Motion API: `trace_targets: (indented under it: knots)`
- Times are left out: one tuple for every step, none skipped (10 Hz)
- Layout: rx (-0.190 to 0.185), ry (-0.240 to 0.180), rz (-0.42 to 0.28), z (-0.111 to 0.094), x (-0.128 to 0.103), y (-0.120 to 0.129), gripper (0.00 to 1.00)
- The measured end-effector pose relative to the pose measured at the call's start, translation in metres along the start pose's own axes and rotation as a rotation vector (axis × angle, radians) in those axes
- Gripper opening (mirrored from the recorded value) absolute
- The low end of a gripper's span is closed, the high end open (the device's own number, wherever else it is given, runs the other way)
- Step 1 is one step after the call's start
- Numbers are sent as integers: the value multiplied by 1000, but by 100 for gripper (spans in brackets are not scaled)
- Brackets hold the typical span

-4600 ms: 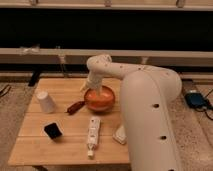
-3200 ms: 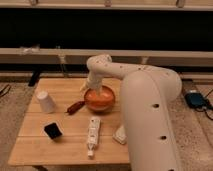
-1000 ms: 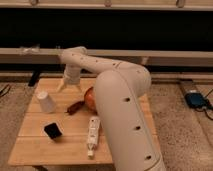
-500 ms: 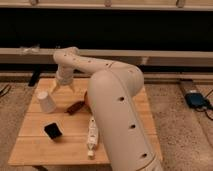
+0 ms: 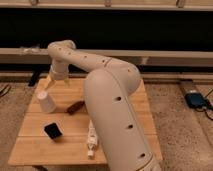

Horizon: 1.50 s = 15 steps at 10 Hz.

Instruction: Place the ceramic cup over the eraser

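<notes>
Status of the ceramic cup (image 5: 46, 102)?

It stands untouched on the left side of the table (image 5: 35, 152). The eraser (image 5: 53, 131) lies in front of it, near but apart.

What has changed?

The arm has swung left from the table's middle. The gripper (image 5: 48, 84) now hangs just above and behind the cup, fingers apart, holding nothing. The reach looks nearly done — descent and grasp remain, I'd judge.

Any writing?

None legible on the cup, the red-handled tool (image 5: 76, 107) or the power strip (image 5: 91, 137).
</notes>
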Motion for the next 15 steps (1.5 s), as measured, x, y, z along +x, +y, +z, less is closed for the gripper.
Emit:
trace_targets:
  knots:
    - [-3,7,-24,3,3,9,80]
    - [-2,13,-49,5,6,18,80]
    - [11,21,-89,12,12,30,80]
    - [22,28,-121,18,18,40,80]
    - [27,32,-142,22,21,48,80]
    - [34,36,-167,25,21,53,80]
    - [36,37,-180,26,21,55,80]
    - [39,36,-195,26,20,58,80]
    - [43,37,-213,28,19,63,80]
    - [47,40,-226,30,18,67,80]
    - [54,46,-244,35,19,72,80]
    - [59,48,-256,38,19,74,80]
    - [66,47,-270,41,19,75,80]
    - [75,48,-283,44,20,77,80]
    - [81,48,-295,47,21,79,80]
